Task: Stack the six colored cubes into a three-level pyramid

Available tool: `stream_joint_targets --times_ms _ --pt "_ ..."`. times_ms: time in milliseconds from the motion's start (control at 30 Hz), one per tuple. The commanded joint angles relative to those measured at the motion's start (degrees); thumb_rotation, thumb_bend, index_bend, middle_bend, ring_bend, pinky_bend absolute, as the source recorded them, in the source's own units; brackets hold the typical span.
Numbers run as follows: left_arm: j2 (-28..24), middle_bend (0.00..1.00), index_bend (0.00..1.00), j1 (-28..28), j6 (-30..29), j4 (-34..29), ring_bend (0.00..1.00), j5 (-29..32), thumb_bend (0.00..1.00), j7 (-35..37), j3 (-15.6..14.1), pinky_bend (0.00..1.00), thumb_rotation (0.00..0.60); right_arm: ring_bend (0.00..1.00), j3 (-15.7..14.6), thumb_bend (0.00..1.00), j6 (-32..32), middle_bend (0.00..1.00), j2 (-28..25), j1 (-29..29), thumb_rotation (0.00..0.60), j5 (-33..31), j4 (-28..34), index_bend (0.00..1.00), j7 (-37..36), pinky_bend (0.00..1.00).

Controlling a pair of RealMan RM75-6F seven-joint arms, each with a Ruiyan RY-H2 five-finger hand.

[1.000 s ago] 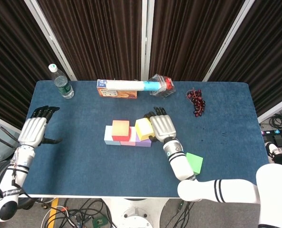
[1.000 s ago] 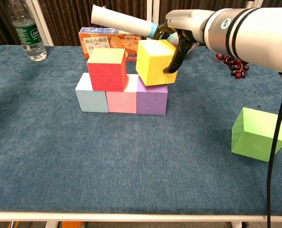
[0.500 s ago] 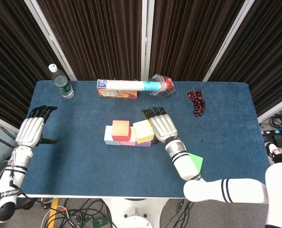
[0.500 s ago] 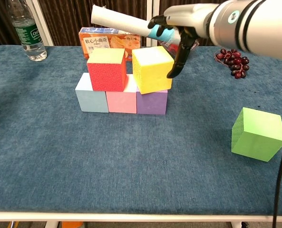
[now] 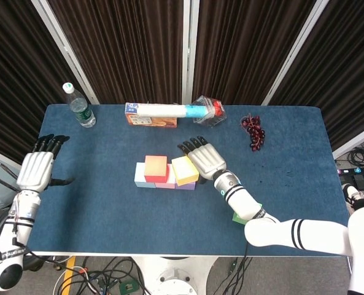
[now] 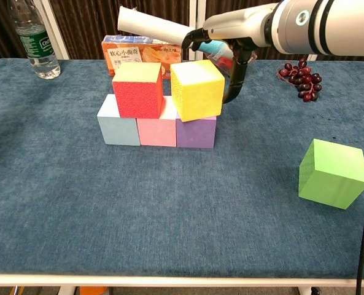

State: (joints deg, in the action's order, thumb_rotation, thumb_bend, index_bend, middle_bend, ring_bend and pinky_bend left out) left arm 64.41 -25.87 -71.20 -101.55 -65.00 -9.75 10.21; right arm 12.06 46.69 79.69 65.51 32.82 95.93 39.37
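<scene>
Your left hand (image 5: 35, 171) is idling at the tabletop's (image 6: 169, 203) left edge, fingers spread, holding nothing. Your right hand (image 5: 205, 159) is hovering just beside the yellow cube (image 6: 197, 90), fingers wide. The green cube (image 6: 333, 173) is waiting far right; it looks light and rigid, so take it by opposite flat faces.

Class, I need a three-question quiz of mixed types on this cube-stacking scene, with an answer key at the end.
1. True or false: the yellow cube sits on the second level beside the red cube.
2. Which cube lies apart from the stack? A) light blue B) green C) pink
3. Fill in: the right hand is just behind the ______ cube, its fingers apart.

Key: 1 true. 2 B, the green cube. 3 yellow.
</scene>
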Motion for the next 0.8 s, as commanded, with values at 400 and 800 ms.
stream_joint_targets --times_ms 400,800 --pt "5.75 0.12 0.14 4.86 -7.31 5.51 0.05 -7.51 0.0 2.32 -3.15 0.07 0.6 0.0 -1.86 0.06 -1.33 0.08 2.19 1.08 0.6 2.87 -3.24 0.27 -5.26 0.0" --pt "9.07 0.12 0.15 7.91 -10.34 10.88 0.05 -11.96 0.0 -0.12 -5.82 0.07 0.6 0.0 -1.34 0.1 4.29 0.12 2.98 0.73 0.6 1.02 -1.03 0.44 -6.35 0.0"
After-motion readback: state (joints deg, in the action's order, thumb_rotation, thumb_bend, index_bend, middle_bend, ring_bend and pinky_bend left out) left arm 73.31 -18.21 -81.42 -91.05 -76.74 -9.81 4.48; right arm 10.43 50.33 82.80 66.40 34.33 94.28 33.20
